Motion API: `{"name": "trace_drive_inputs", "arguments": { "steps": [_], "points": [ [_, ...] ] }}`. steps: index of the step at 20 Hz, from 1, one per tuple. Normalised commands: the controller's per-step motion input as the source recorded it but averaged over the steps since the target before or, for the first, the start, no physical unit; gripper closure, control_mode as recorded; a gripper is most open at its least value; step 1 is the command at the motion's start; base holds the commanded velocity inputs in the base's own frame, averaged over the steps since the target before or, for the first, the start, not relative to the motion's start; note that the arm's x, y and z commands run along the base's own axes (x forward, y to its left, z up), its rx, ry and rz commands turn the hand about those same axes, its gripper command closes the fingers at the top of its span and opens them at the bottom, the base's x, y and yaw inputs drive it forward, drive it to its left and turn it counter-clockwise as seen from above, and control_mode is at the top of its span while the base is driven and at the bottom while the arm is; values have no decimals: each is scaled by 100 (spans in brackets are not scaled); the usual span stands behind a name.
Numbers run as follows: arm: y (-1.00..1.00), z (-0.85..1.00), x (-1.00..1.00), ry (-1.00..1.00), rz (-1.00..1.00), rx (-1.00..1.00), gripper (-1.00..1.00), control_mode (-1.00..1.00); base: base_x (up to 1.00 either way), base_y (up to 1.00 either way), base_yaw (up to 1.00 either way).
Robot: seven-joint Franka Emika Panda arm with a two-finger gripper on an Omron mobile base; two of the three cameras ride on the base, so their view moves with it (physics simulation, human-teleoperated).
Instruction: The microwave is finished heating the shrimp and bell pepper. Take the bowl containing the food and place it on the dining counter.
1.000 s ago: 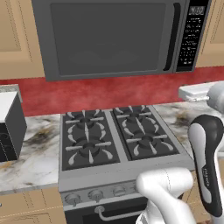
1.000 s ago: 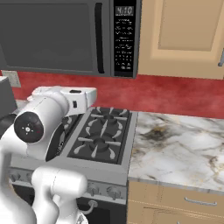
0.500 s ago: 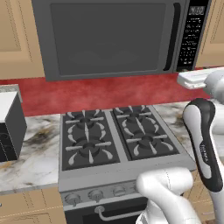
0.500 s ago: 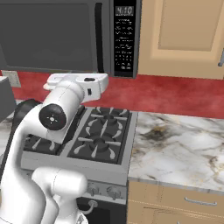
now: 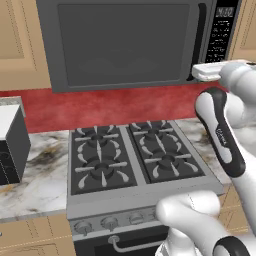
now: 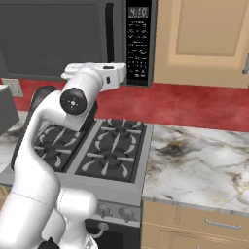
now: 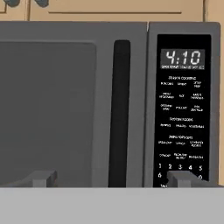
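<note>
The microwave (image 5: 120, 45) (image 6: 53, 34) (image 7: 48, 100) hangs over the stove with its windowed door shut. Its black bar handle (image 7: 119, 113) and keypad panel (image 7: 181, 109) face the hand camera; the display reads 4:10. My gripper (image 7: 113, 179) is open, its fingertips (image 7: 41, 178) spread wide, a short way in front of the handle and touching nothing. In the left base view the hand (image 5: 210, 71) sits level with the microwave's lower right corner. The bowl, shrimp and bell pepper are hidden behind the shut door. The dining counter is out of view.
A gas stove (image 5: 135, 160) (image 6: 97, 151) with black grates lies below the hand. A small black-and-white appliance (image 5: 10, 145) stands on the marble to its left. A marble top (image 6: 199, 165) runs to the right, under tan wall cabinets (image 6: 204, 39).
The arm has lifted the hand from stove height up to the microwave's lower right corner, a little closer to the handle. The door has stayed shut.
</note>
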Motion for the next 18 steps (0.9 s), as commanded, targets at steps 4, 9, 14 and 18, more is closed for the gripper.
{"name": "trace_drive_inputs", "arguments": {
  "steps": [4,9,14,18],
  "points": [
    [-4,16,71,0,0,0,-100,-100,0,0,0],
    [0,0,79,0,0,0,-100,-100,0,0,0],
    [0,0,80,3,0,0,-100,-100,0,0,0],
    [0,0,79,6,0,0,-100,-100,0,0,0]
  ]
}}
